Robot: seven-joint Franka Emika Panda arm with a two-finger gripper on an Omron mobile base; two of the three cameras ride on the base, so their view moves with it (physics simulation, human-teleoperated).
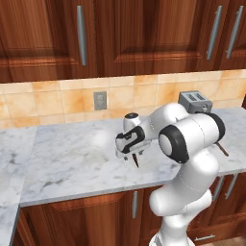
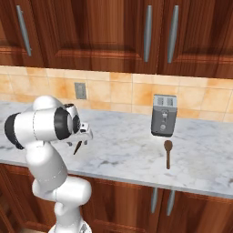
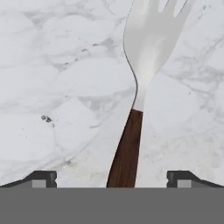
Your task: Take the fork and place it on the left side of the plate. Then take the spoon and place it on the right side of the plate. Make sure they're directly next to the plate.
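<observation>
The fork lies on the marble counter close under the hand, with its pale tines pointing away and its dark reddish-brown handle running back between the fingertips. My gripper is open. Its two fingertips stand wide apart on either side of the handle, not touching it. From the base cameras the gripper sits low over the counter, left of the toaster. The wooden spoon lies in front of the toaster, with its bowl toward the wall. The plate is hidden or out of view.
A grey toaster stands against the tiled wall at the right. The wall holds an outlet, with dark wood cabinets above it. The counter's front edge runs well clear of the gripper. My own arm blocks part of the counter.
</observation>
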